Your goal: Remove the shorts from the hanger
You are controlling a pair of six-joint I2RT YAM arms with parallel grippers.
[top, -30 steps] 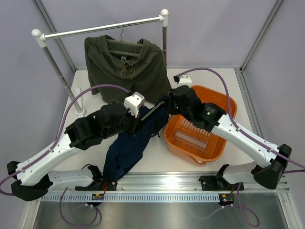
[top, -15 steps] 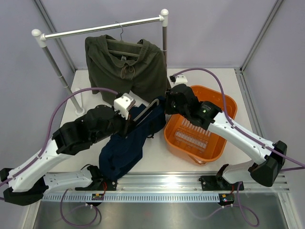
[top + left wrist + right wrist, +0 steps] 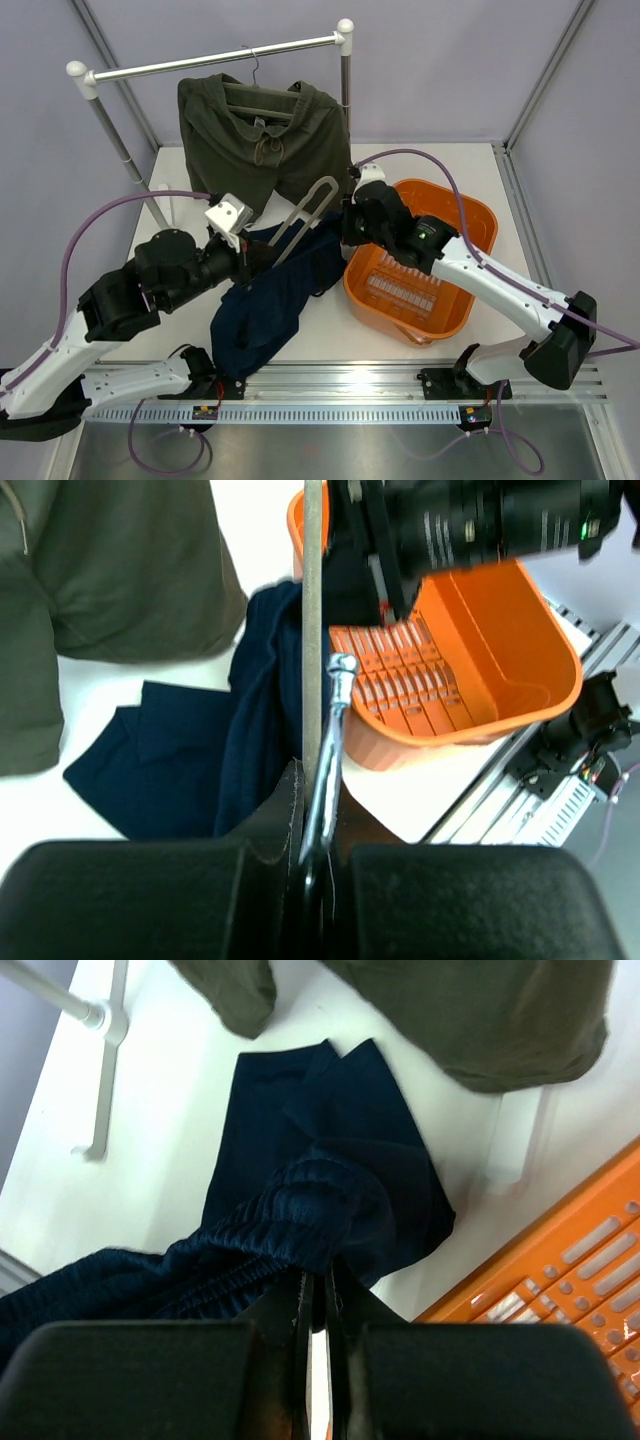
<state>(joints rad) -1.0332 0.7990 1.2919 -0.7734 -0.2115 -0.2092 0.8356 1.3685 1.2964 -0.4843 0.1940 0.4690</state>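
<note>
Olive-green shorts (image 3: 265, 140) hang on a hanger (image 3: 258, 100) on the rail at the back, and neither gripper touches them. In front of them a second, beige hanger (image 3: 308, 208) sticks up out of a navy-blue garment (image 3: 268, 300). My left gripper (image 3: 255, 262) is shut on that hanger's metal hook (image 3: 335, 720), with the hanger's bar (image 3: 312, 620) running straight away from it. My right gripper (image 3: 320, 1290) is shut on the navy garment's elastic waistband (image 3: 310, 1205), next to the basket. The garment's lower part lies on the table.
An orange basket (image 3: 478, 228) stands at the right, just behind my right arm. The clothes rail (image 3: 215, 60) crosses the back on two posts, with one white foot (image 3: 105, 1050) on the table at the left. The arms' mounting rail runs along the near edge.
My left arm has drawn back to the left with the hook. The beige hanger's far end has come out of the navy garment and now stands free. The right gripper shifted slightly left.
</note>
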